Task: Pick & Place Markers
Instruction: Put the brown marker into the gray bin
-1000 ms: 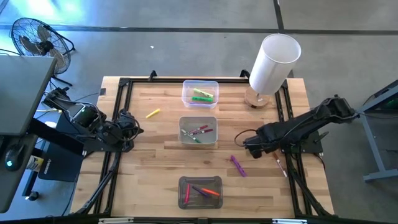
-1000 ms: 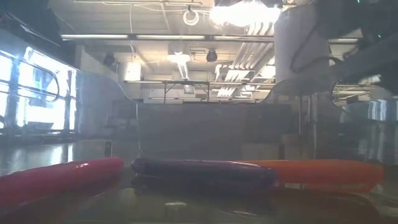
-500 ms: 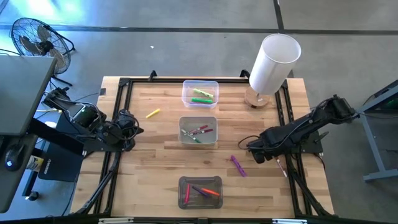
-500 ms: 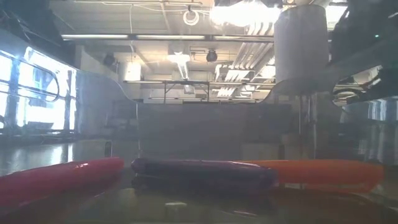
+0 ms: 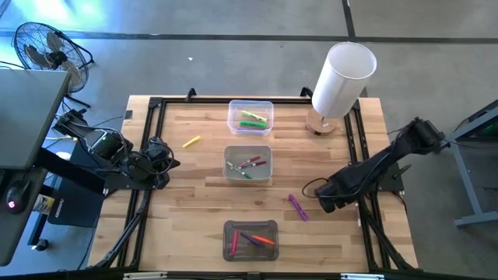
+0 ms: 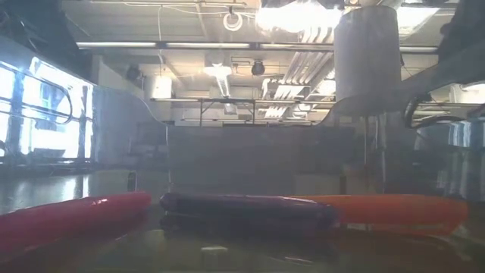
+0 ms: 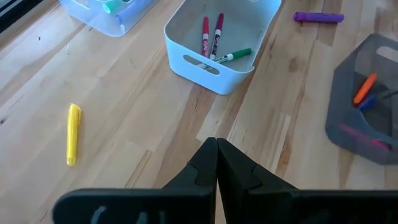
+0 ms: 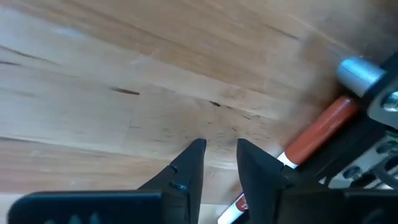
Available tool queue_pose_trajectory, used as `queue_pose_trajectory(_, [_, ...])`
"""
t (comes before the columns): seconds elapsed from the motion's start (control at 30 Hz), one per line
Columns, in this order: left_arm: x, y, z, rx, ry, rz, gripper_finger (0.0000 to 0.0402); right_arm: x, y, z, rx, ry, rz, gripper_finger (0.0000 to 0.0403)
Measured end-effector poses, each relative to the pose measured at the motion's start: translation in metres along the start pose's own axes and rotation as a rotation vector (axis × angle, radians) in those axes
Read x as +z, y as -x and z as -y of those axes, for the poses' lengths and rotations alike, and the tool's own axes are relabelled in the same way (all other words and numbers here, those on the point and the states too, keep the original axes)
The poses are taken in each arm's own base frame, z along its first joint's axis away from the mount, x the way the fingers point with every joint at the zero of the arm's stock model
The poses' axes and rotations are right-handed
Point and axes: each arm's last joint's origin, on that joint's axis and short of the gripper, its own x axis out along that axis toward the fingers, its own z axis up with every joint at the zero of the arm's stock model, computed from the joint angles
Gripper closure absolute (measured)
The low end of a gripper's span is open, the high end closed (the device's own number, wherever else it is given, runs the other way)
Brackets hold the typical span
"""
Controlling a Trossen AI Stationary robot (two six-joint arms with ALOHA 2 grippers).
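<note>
We list, taking the middle bin as landmark. Left gripper: parked left of it, fingers pressed together. Yellow marker: loose on the table, between that gripper and the bin. Bin contents: red and green markers. Purple marker: right of the bin, toward the near edge. Right gripper: just beyond the purple marker, fingers slightly parted, empty, beside a red-capped white marker.

We see a wooden table bearing three bins, a white cylinder upper right, a yellow marker and purple marker.
</note>
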Motion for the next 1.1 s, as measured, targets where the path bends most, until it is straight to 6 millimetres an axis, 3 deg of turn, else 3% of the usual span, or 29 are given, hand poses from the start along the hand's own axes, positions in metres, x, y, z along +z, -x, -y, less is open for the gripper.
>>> queue_pose_trajectory(0.37, [0.0, 0.0, 0.0, 0.01, -0.005, 0.007, 0.0401, -0.011, 0.02, -0.021, 0.093, 0.048, 0.053, 0.0344])
queue_pose_trajectory(0.6, [0.0, 0.0, -0.001, 0.011, -0.013, 0.007, 0.0401, -0.027, 0.036, -0.016, -0.033, -0.04, 0.032, 0.0395])
queue_pose_trajectory(0.93, [0.0, 0.0, -0.001, 0.012, -0.04, 0.007, 0.0401, -0.028, 0.014, 0.008, -0.179, -0.257, 0.137, 0.0401])
queue_pose_trajectory(1.1, [0.0, 0.0, -0.001, 0.012, -0.04, 0.007, 0.0401, -0.024, 0.004, 0.019, -0.233, -0.3, 0.109, 0.0402])
